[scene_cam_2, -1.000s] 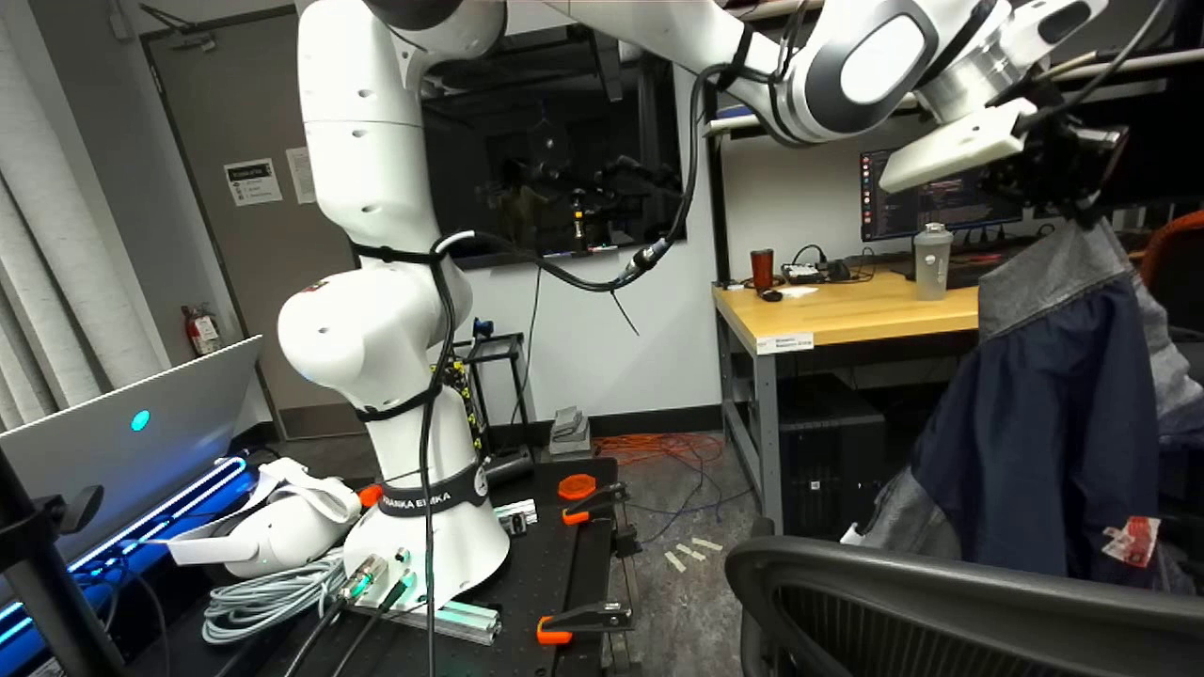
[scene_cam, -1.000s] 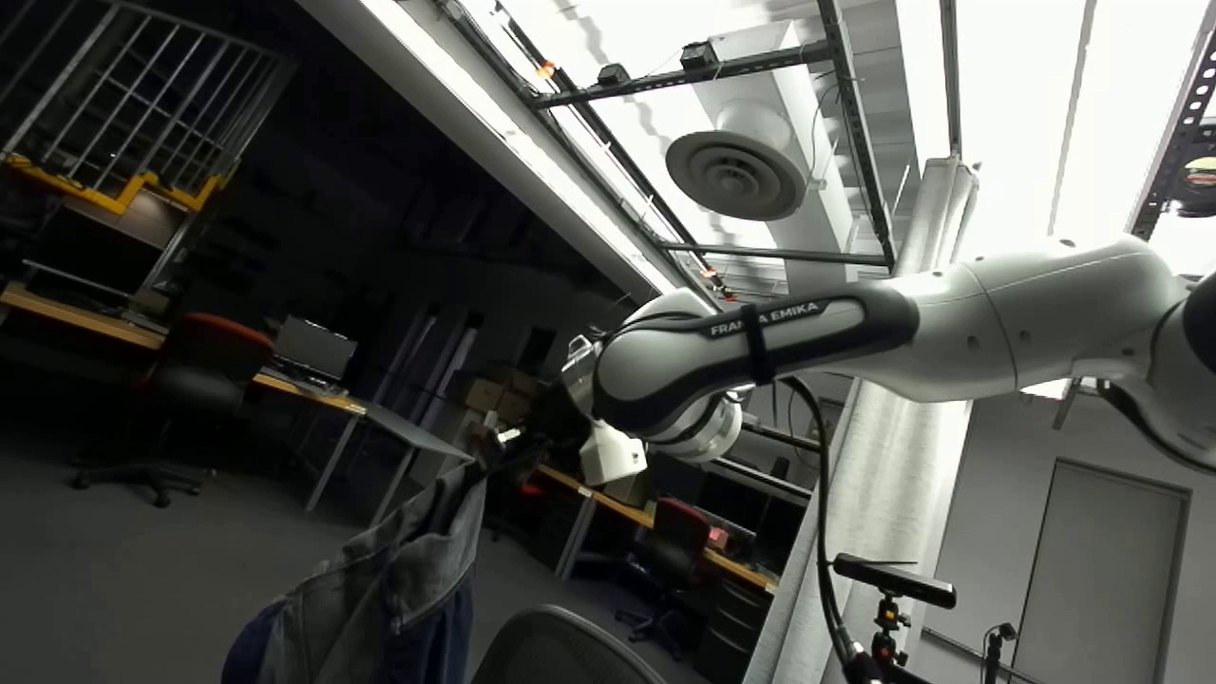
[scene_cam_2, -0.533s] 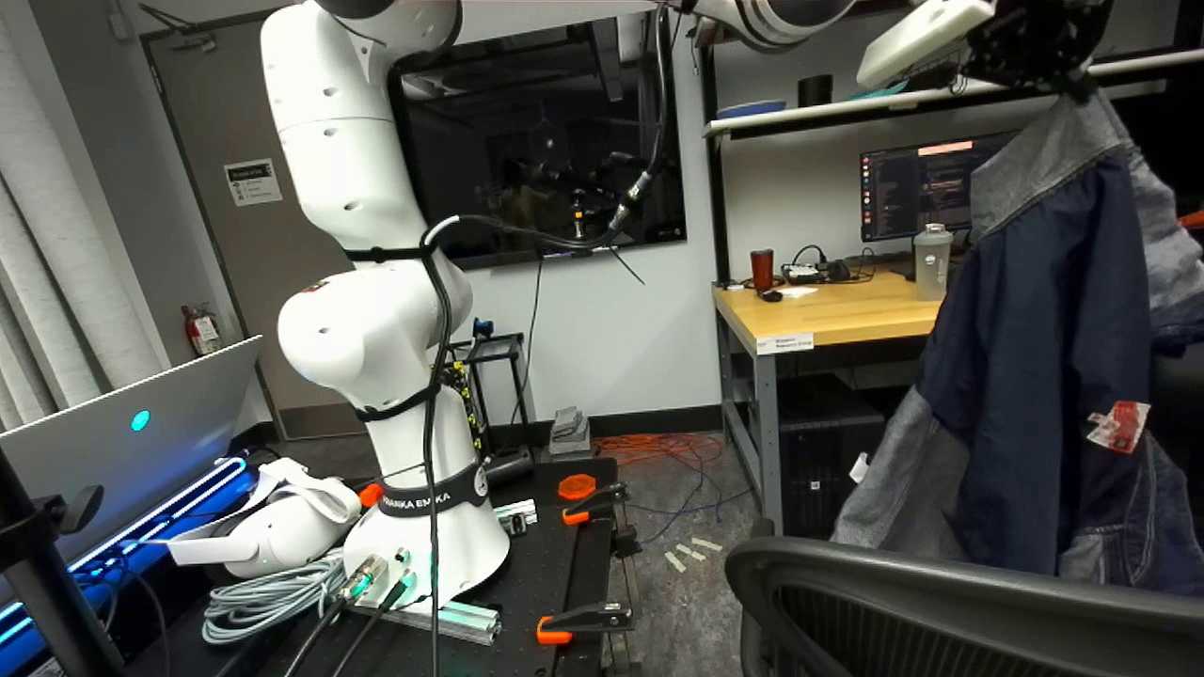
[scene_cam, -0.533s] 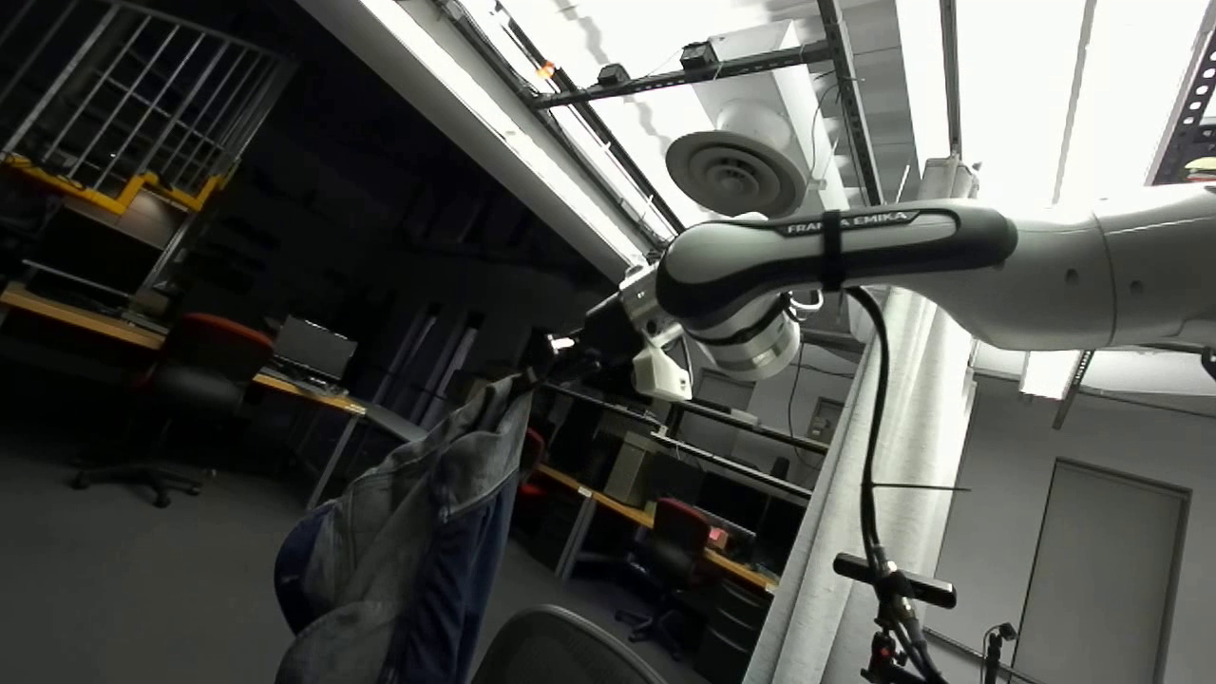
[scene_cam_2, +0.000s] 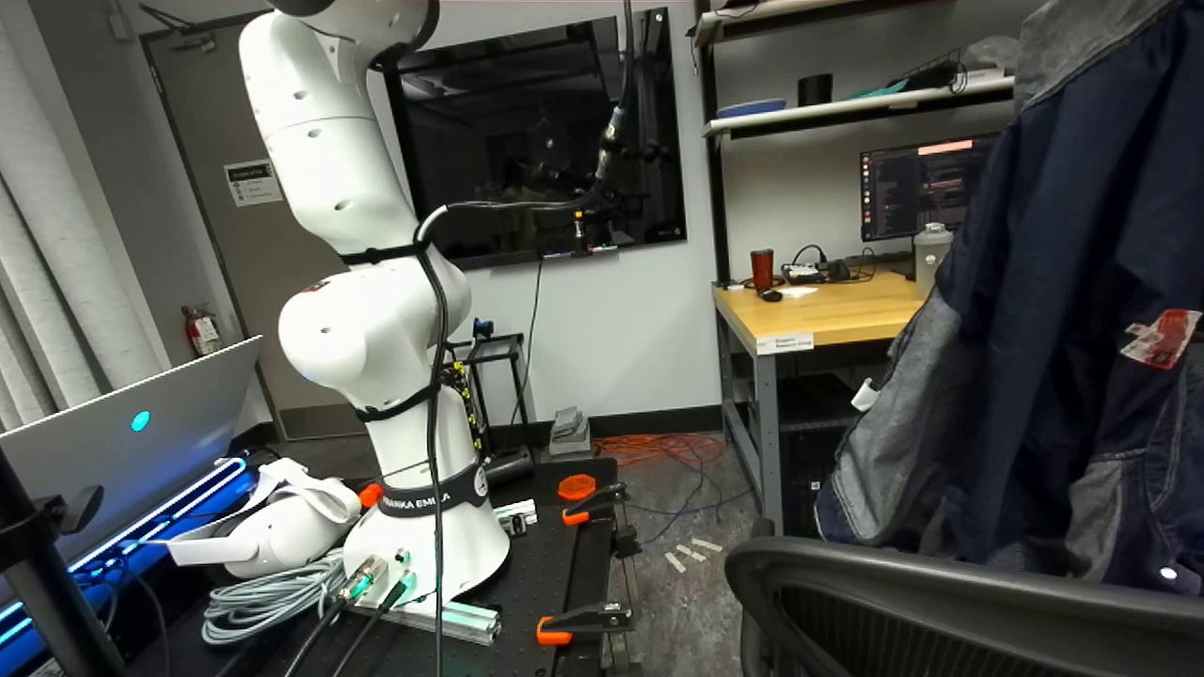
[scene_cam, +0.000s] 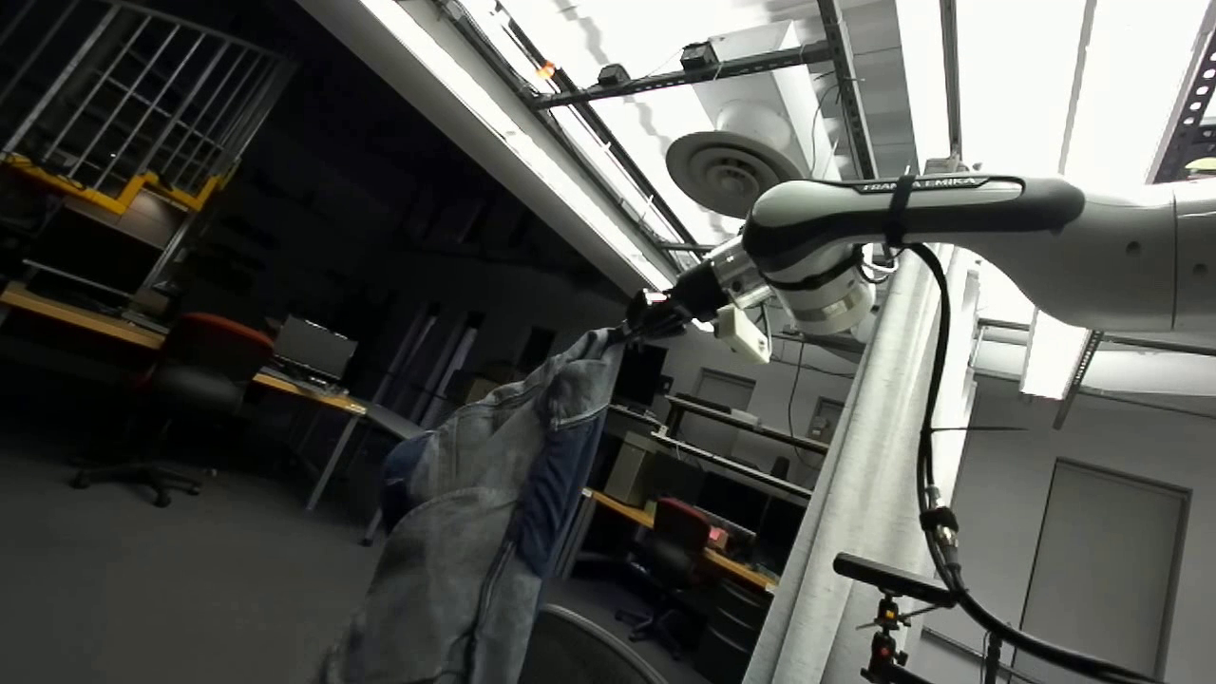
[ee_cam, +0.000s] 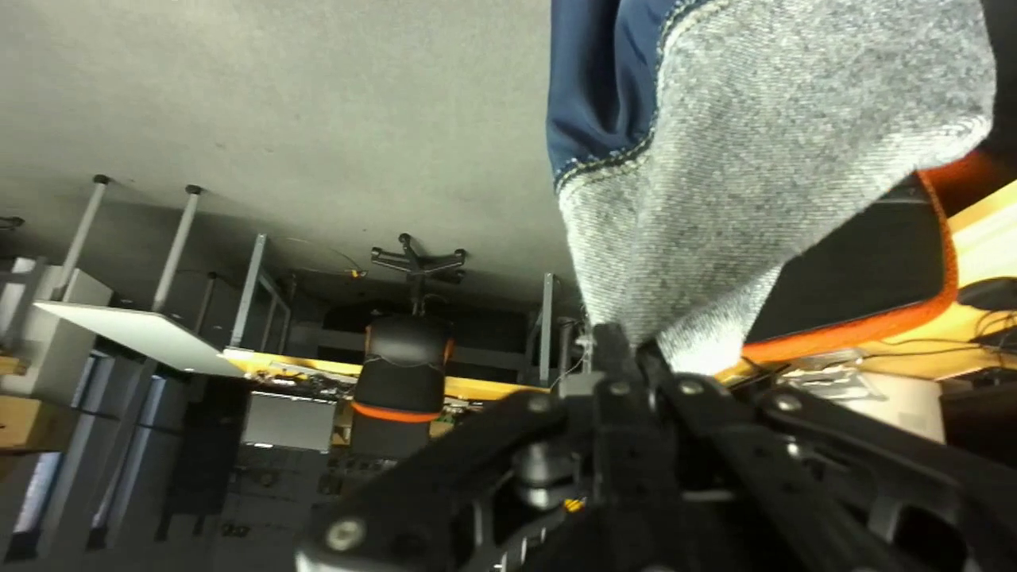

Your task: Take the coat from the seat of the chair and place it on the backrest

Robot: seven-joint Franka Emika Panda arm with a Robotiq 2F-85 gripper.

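Note:
My gripper (scene_cam: 622, 334) is shut on the collar end of the coat (scene_cam: 465, 532), and the coat hangs limp below it. In the wrist view the fingertips of the gripper (ee_cam: 632, 346) pinch the pale grey denim of the coat (ee_cam: 779, 143), with its dark blue cloth beside it. The coat also hangs in an exterior view (scene_cam_2: 1025, 376), where the gripper is out of the picture. The chair's dark grey backrest (scene_cam_2: 941, 581) hides the coat's lower end there. The coat overlaps the left edge of the backrest (scene_cam: 587, 651) in the other exterior view. The chair's seat is out of view.
A wooden desk (scene_cam_2: 828, 315) with a red cup (scene_cam_2: 762, 270) and a bottle (scene_cam_2: 931, 252) stands behind the coat. The black mounting table (scene_cam_2: 564, 527) carries orange clamps (scene_cam_2: 555, 632). A camera (scene_cam: 893, 578) on a stand is below the arm.
My gripper has risen and moved to the right in an exterior view, pulling the coat higher. The gripper has left the top of an exterior view. The chair has not moved.

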